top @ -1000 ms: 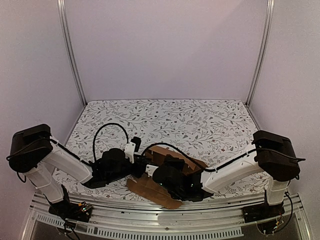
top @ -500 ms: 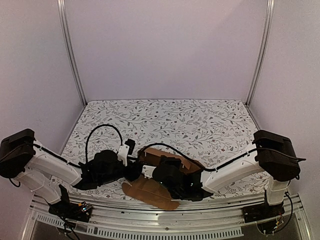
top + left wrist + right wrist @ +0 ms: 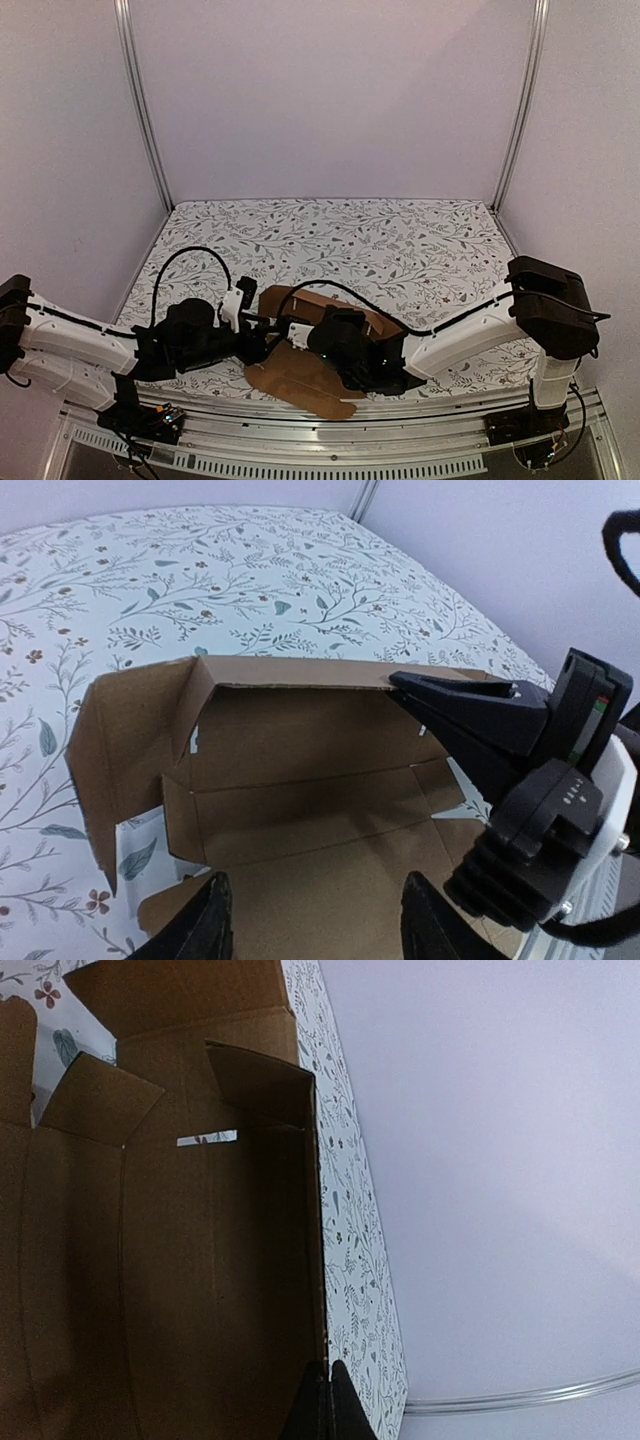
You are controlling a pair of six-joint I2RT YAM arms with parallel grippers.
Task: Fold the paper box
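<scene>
Right claw (image 3: 321,1380) pinches paper box (image 3: 300,780) wall; left claw (image 3: 315,895) spread

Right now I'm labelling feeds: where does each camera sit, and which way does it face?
Top external: above, behind left arm and right arm, facing down at the table; both show.
Left wrist: on the left arm, facing across the paper box toward the right hand; own left hand below.
Right wrist: on the right arm, along the box wall it pinches; closed fingertips show.
Shared by wrist views: the box's inside.
</scene>
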